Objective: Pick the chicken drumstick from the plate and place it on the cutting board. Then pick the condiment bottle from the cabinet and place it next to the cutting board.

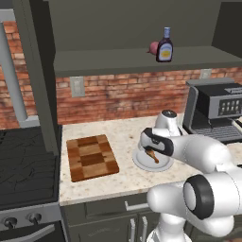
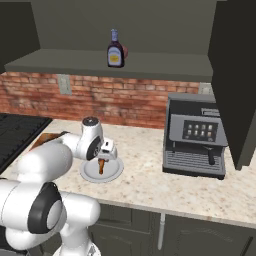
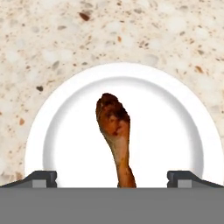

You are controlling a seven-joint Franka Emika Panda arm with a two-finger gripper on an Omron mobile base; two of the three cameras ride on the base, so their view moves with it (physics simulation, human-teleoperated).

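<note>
Above the plate (image 3: 52, 113) on the speckled surface (image 1: 123, 177), end effector (image 3: 112, 177) hovers, jaws spread wide, gripping nothing. Chicken drumstick (image 3: 115, 131) lies on plate centre, between the tips. Cutting board (image 1: 90, 157) sits left of plate, apart. Condiment bottle (image 1: 165, 46) stands upright on cabinet (image 1: 142, 61) shelf.

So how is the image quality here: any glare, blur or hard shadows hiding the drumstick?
Hand view: flat even light, chicken drumstick sharp on the plate, no glare. Left base view: soft, low-detail render; the arm partly covers the plate. Right base view: drumstick small, dark.
</note>
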